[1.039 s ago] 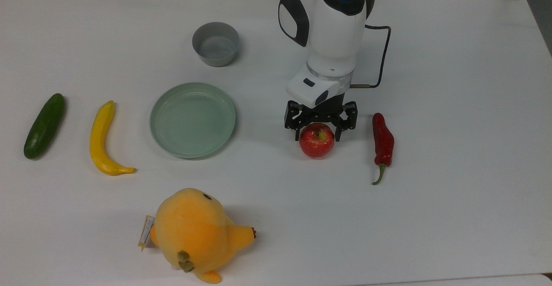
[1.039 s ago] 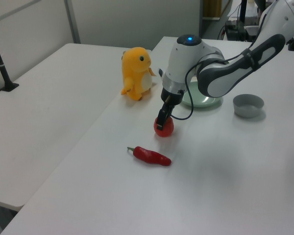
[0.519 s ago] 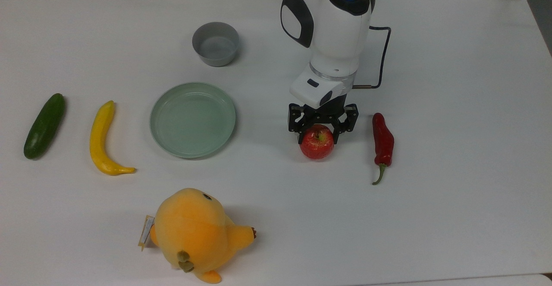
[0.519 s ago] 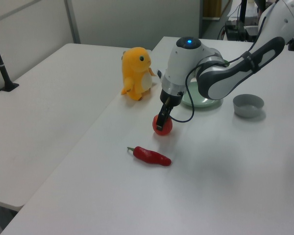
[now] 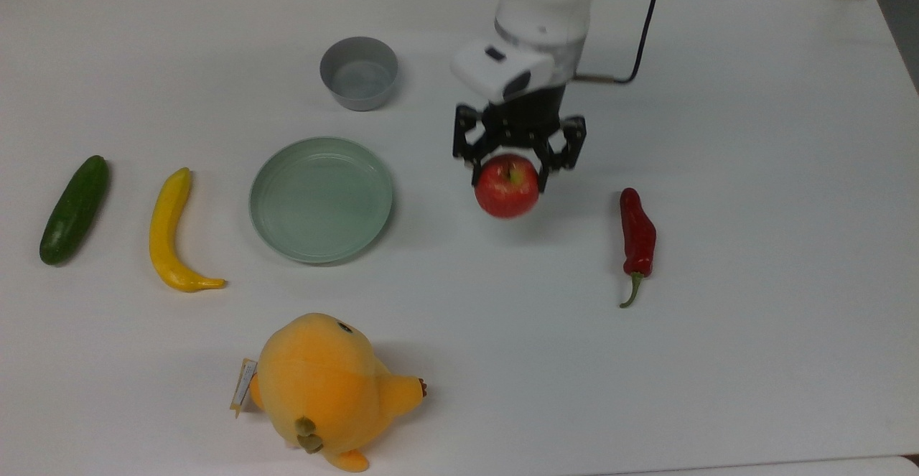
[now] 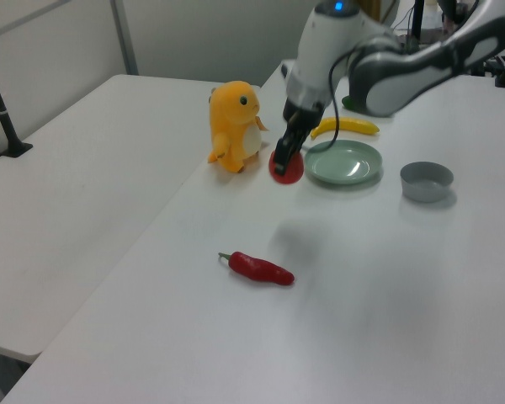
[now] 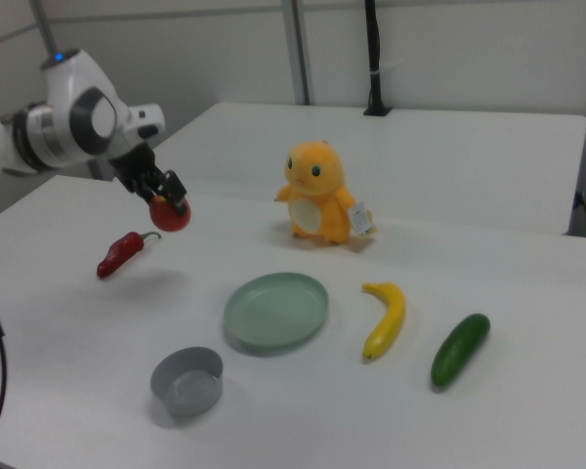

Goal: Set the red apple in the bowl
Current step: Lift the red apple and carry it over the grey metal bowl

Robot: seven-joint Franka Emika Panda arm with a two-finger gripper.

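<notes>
You are carrying the red apple [image 5: 507, 185] pinched between the fingers [image 5: 543, 171], seemingly clear of the counter [image 5: 754, 174], heading for the bowl [image 5: 358, 73].

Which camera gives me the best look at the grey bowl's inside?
The top view: it looks straight down into the bowl, showing it empty. The left view shows it at a low angle; the right view shows mostly its outer wall and part of the inside.

Arm [image 5: 546, 2] is getting cut off by the top view's upper edge. Fingers [image 5: 475, 167] are hiding the red apple's [image 5: 507, 187] far sides. In the left view, gripper [image 6: 288, 157] is covering part of the apple.
</notes>
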